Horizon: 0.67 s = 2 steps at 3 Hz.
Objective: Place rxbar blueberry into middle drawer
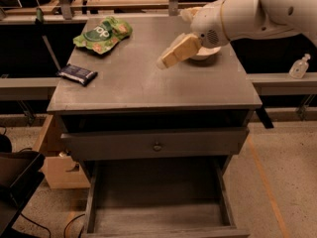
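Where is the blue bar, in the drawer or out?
Out. The rxbar blueberry lies at the left of the tabletop; the open middle drawer is bare. The gripper hovers mid-tabletop.

We have one view only; it looks steeply down from in front of the grey cabinet (148, 90), facing its drawer fronts, fairly near; the open middle drawer (158, 202) runs off frame at 6 o'clock; the gripper (167, 59) hangs just above centre, toward 12 o'clock, its arm (257, 14) entering from 2 o'clock.
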Available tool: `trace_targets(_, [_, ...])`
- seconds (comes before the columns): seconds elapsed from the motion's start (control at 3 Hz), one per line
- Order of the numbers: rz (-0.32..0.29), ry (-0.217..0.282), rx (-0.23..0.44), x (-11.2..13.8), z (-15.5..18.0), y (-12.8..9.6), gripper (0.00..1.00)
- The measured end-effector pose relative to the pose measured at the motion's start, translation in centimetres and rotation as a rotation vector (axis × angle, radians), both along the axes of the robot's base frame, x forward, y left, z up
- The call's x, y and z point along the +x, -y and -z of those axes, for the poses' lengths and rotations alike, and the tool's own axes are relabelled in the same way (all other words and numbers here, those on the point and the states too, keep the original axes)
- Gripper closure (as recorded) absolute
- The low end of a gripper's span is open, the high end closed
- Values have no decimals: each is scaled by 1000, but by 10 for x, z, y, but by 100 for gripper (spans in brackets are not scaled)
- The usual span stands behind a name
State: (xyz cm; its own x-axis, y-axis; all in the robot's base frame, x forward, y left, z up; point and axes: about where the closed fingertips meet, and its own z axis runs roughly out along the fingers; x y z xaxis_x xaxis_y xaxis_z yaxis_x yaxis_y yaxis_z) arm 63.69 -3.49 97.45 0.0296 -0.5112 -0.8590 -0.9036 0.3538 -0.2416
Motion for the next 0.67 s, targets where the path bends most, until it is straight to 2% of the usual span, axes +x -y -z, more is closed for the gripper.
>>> trace_targets(0.33, [-44,-5,77,22,25,-42,0])
trace_targets(0.67, [-69,-23,121,54,52,-85,0])
